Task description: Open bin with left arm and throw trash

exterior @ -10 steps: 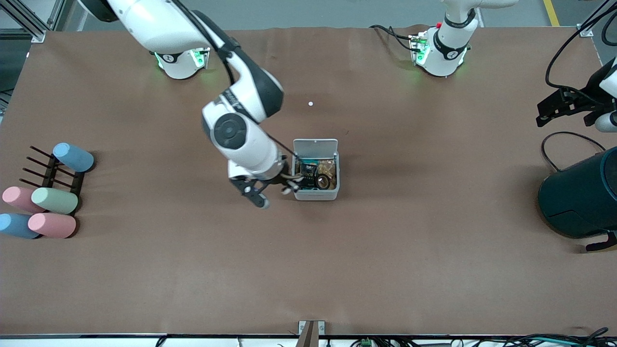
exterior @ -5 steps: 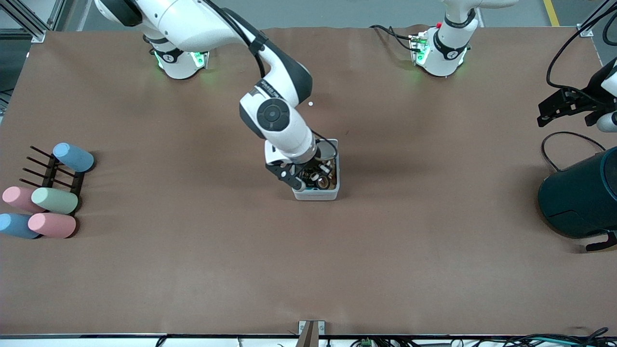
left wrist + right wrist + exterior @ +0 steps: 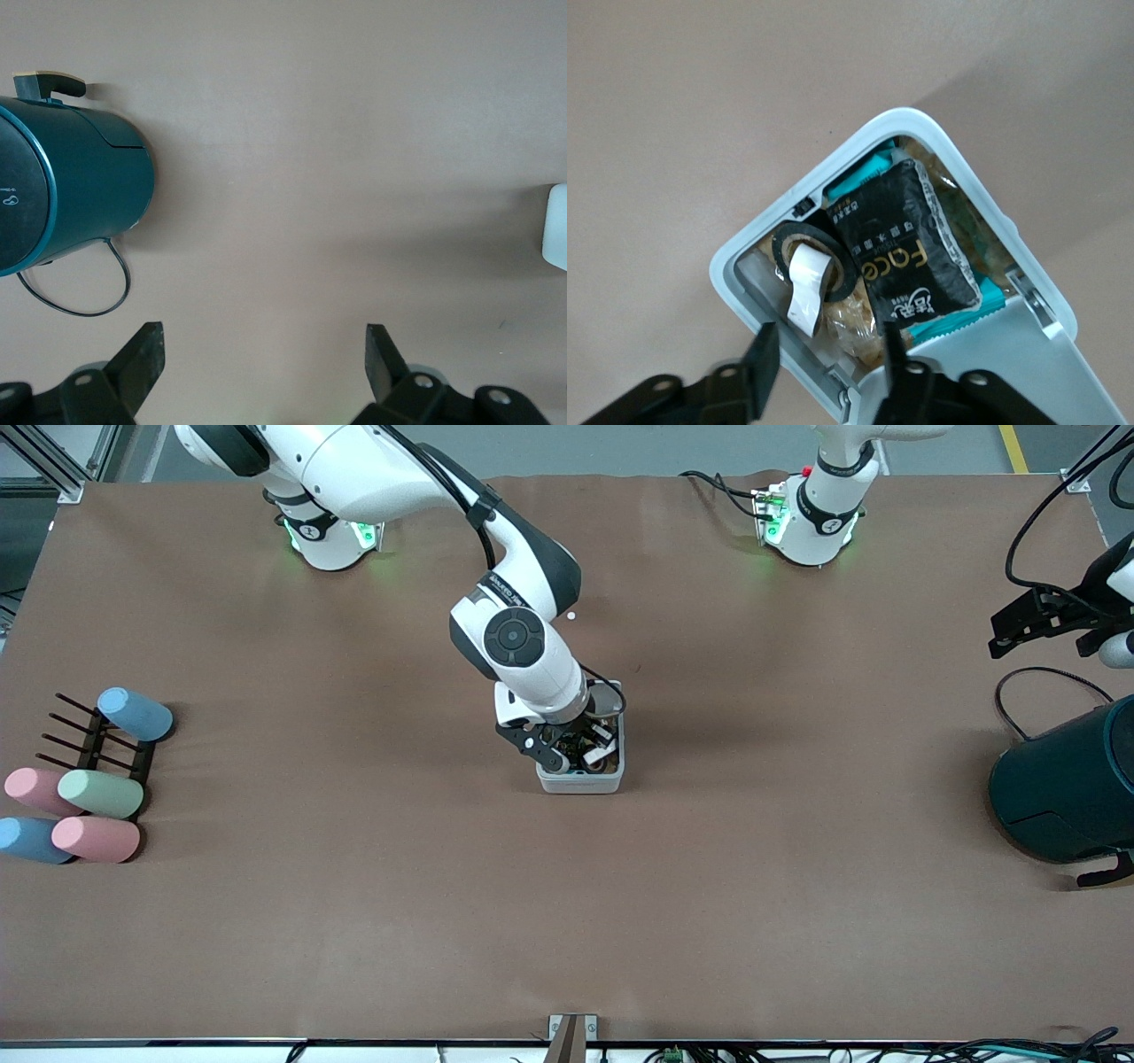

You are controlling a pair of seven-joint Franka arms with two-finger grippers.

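We see the bin mid-table, lid swung open. The right gripper hangs over its mouth, fingers spread, nothing between them. The left gripper waits at the left arm's end of the table above the dark teal cylinder, fingers spread wide and empty.

Inside the bin: one black snack packet, one dark tape roll with a white strip through its core, plus brownish and teal wrappers underneath; we can't separate those well enough to count. No beige band loop that we can pick out.

Handling, our guess: packet is light, crinkly and slick, so pinch an edge seam. Roll is stiff, so grip across its rim. Bin is light plastic and may slide when pushed.

Elsewhere: five pastel cylinders by one black rack at the right arm's end.
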